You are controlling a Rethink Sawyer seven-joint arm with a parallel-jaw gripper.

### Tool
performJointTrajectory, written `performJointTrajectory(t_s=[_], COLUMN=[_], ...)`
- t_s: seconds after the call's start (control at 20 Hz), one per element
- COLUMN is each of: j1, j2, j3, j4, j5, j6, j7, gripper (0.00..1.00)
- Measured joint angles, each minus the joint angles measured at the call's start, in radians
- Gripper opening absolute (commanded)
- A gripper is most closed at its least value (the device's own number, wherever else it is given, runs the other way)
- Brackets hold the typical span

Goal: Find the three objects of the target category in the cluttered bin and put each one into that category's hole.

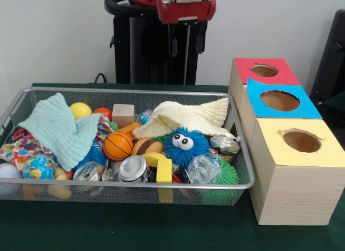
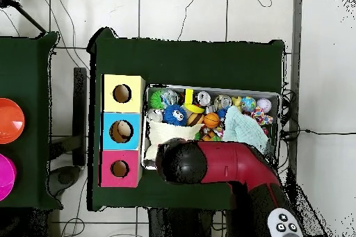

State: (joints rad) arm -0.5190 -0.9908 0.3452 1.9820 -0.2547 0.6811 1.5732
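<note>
Green cloth covers the table (image 1: 161,229) under a packed wire mesh bin (image 1: 135,185) and three boxes.
Left to right in the bin: a mint knitted cloth (image 1: 56,129), a small orange basketball (image 1: 117,146), a dented silver can (image 1: 132,168), a fuzzy blue googly-eyed ball (image 1: 185,146). Beside it stand red-topped (image 1: 264,70), blue-topped (image 1: 279,100) and yellow-topped wooden boxes (image 1: 301,140), each with a hole. The gripper (image 1: 186,43) hangs above the bin's far rim; it is wide open.
</note>
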Motion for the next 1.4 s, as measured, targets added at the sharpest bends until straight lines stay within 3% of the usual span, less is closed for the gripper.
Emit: performJointTrajectory(t_s=[0.35, 0.7, 1.4], j1=[-0.062, -0.123, -0.128], j2=[0.010, 0.064, 0.134], j3=[0.001, 0.003, 0.020], j4=[-0.002, -0.036, -0.115], j5=[0.000, 0.000, -0.028], j6=[0.000, 0.000, 0.019], j7=[0.000, 0.000, 0.000], gripper=[1.00, 1.00, 1.00])
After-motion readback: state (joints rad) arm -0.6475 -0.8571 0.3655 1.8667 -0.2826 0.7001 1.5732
